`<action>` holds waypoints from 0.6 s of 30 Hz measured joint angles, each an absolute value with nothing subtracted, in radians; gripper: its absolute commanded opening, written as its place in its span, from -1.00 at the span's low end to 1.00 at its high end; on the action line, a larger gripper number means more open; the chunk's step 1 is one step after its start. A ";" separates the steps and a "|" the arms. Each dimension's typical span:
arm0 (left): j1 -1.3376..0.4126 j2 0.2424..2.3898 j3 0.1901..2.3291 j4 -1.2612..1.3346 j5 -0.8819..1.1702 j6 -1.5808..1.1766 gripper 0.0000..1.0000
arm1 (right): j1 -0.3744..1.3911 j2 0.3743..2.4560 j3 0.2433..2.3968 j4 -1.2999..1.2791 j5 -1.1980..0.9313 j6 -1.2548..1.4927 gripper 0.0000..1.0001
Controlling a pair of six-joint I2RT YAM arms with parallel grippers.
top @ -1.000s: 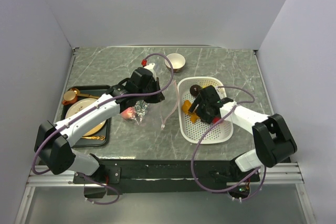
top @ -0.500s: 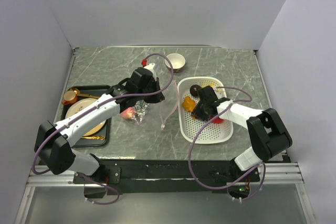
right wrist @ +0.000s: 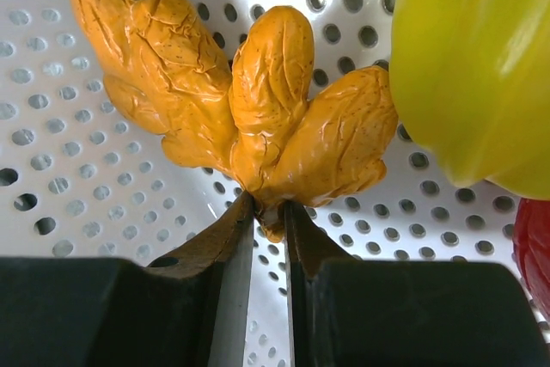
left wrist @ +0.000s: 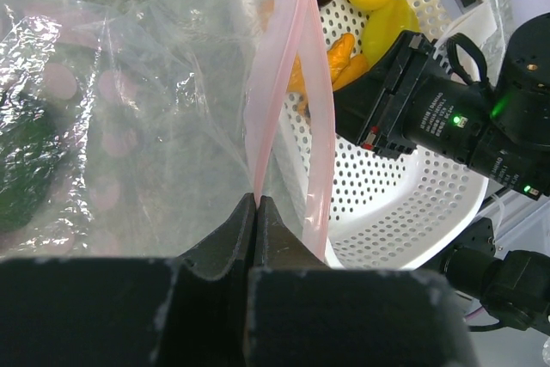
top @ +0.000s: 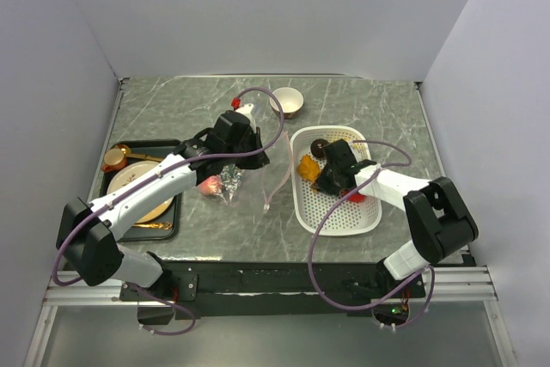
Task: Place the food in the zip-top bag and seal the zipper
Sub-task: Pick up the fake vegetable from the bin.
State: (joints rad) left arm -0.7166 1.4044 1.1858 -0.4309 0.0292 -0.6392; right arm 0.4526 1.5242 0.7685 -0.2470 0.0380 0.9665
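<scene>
Partway through: the left gripper (left wrist: 256, 204), pinched shut on the zipper (left wrist: 292, 66), holds open the zip-top bag (left wrist: 155, 109), a green piece (left wrist: 26, 161) inside, left of the basket (top: 344, 217), where the right gripper (right wrist: 266, 212) nips the orange piece (right wrist: 258, 100) beside the yellow piece (right wrist: 473, 66); sealing remains.

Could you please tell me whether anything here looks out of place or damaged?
Nothing is spilled or broken. The one oddity: the right pincer grips the orange food piece only by its narrow tip, in the white basket, which looks like a slim hold.
</scene>
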 measured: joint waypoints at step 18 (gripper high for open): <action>-0.717 1.406 1.185 -0.430 0.032 -0.639 -0.98 | 0.454 1.172 0.789 -0.450 0.142 0.891 -1.00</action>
